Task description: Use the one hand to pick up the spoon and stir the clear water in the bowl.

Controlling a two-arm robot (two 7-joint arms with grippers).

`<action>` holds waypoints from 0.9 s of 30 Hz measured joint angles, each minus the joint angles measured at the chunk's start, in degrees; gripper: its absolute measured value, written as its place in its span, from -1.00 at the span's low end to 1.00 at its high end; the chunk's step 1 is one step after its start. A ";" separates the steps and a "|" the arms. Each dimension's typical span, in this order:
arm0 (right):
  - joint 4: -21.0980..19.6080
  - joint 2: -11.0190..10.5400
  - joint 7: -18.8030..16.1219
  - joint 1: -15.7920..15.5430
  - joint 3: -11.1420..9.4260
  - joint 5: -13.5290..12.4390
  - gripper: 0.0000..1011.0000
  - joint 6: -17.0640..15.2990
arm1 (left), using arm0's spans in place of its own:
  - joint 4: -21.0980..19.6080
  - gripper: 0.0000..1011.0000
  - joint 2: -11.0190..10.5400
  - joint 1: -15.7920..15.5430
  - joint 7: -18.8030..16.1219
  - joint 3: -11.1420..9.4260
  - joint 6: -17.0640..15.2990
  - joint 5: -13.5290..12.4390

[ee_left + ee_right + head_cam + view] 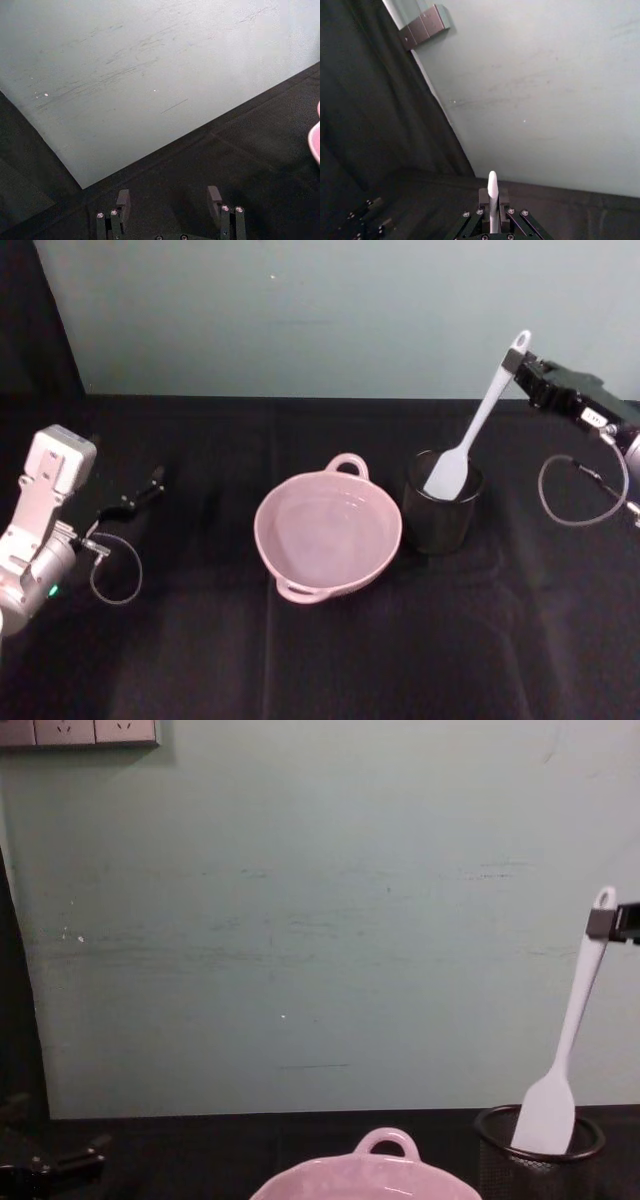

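My right tool (517,364) is clamped on the top of the white spoon's (472,432) handle, just below the hole at its end, holding it up at the far right of the bench (200,640). The spoon hangs tilted, its flat blade at the mouth of the black wire-mesh cup (443,508); in the chest view the blade's lower edge sits just inside the rim, though I cannot tell whether it touches the mesh. In my right wrist view the handle tip (492,186) stands between my closed fingers. The pale pink bowl (328,532) stands just to the left of the cup, at the middle of the black-covered bench, one loop handle toward the wall and another toward me. Inside it there is a faint sheen of clear water (322,540) (barely visible), with nothing else in it. My left tool (170,205) is parked at the far left, well apart from the bowl, its fingers spread apart with nothing between them.
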State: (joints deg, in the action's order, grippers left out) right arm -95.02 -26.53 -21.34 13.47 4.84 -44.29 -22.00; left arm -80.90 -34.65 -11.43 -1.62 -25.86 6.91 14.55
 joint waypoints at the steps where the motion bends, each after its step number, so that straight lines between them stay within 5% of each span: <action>1: 0.00 0.00 0.00 0.00 0.00 0.00 -0.79 0.00 | 0.00 1.00 0.00 0.00 0.00 0.00 0.00 0.00; 27: 10.60 -1.80 -4.12 3.03 5.59 -2.26 -0.79 3.66 | 0.00 1.00 0.00 0.00 0.00 0.00 0.00 0.00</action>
State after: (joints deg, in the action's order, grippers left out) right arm -84.41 -28.33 -25.46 16.50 10.43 -46.55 -18.34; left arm -80.90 -34.65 -11.43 -1.62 -25.86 6.91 14.55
